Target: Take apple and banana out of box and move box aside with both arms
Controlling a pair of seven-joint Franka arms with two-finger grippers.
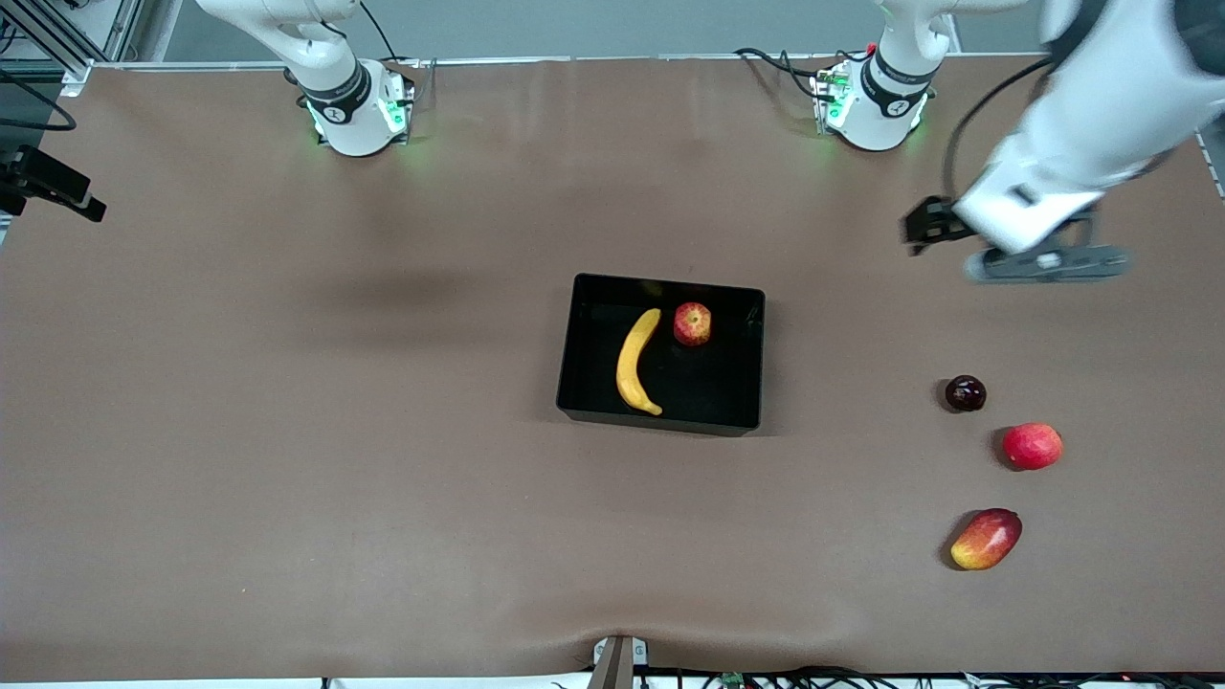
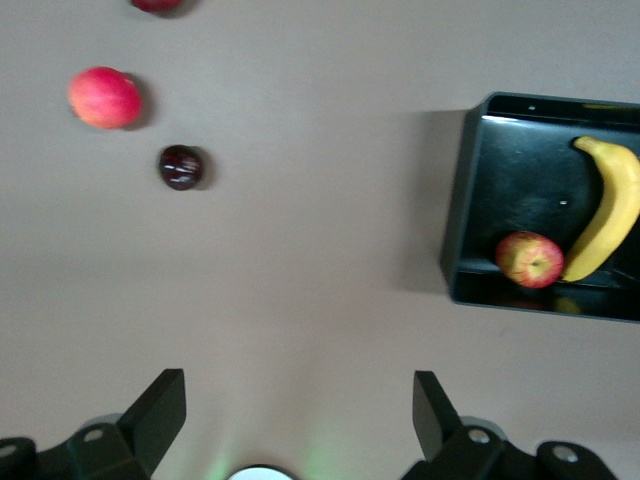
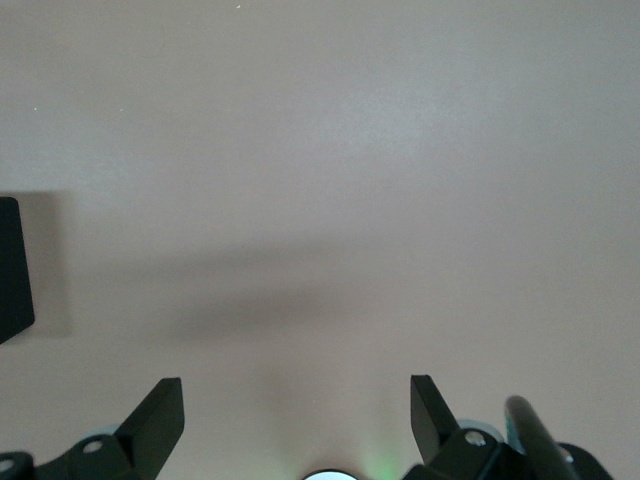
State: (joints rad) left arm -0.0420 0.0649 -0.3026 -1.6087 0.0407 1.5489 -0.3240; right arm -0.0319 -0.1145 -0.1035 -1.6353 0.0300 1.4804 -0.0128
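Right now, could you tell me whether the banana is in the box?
In: the banana lies inside the black box, beside the apple.

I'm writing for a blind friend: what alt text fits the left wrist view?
Seen from above, a black box on a brown table holds a banana and an apple. Apart from it lie a red fruit and a dark round fruit; the left pincer hangs open, empty.

black box mid-table, inside it – yellow banana, red-yellow apple
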